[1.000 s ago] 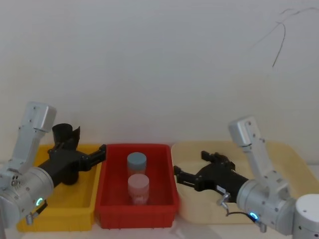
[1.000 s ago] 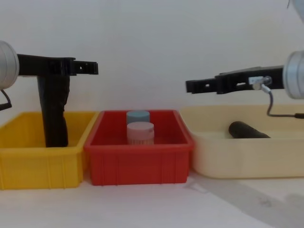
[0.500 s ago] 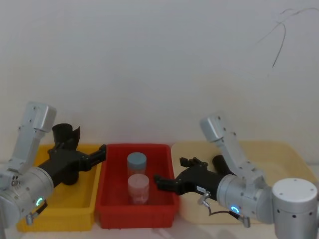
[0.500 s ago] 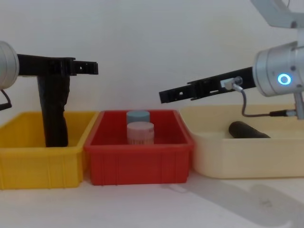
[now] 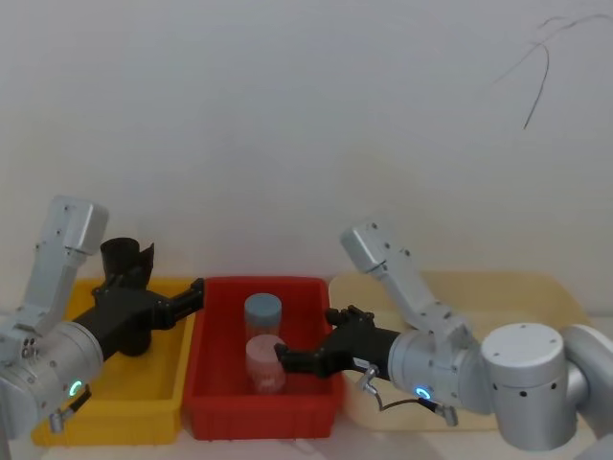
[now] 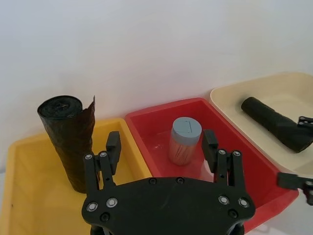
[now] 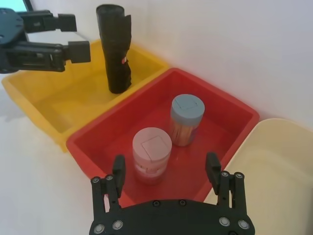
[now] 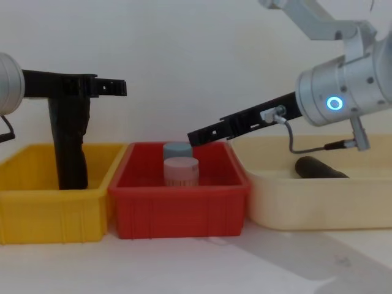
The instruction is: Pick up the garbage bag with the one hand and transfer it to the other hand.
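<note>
Standing upright in the yellow plastic bin [image 8: 49, 211], your tall black crinkled-plastic garbage bag roll [image 6: 71, 142] sits just beside the left pincer [image 6: 161, 142]. It is outside the pincer's spread, empty fingers, which hang level with its top. Under the right pincer [image 7: 166, 165], also spread wide and gripping nothing, the red plastic bin [image 8: 177, 214] holds two upright jars: a blue-lidded jar [image 7: 187, 120] and, nearer that pincer, a pink-lidded jar [image 7: 152, 154]. Off to that pincer's side, the cream tray [image 8: 306, 202] holds a plain black roll [image 8: 321, 167] lying flat. A small red-and-white label [image 7: 125, 61] shows on the standing roll; you cannot read its print.
</note>
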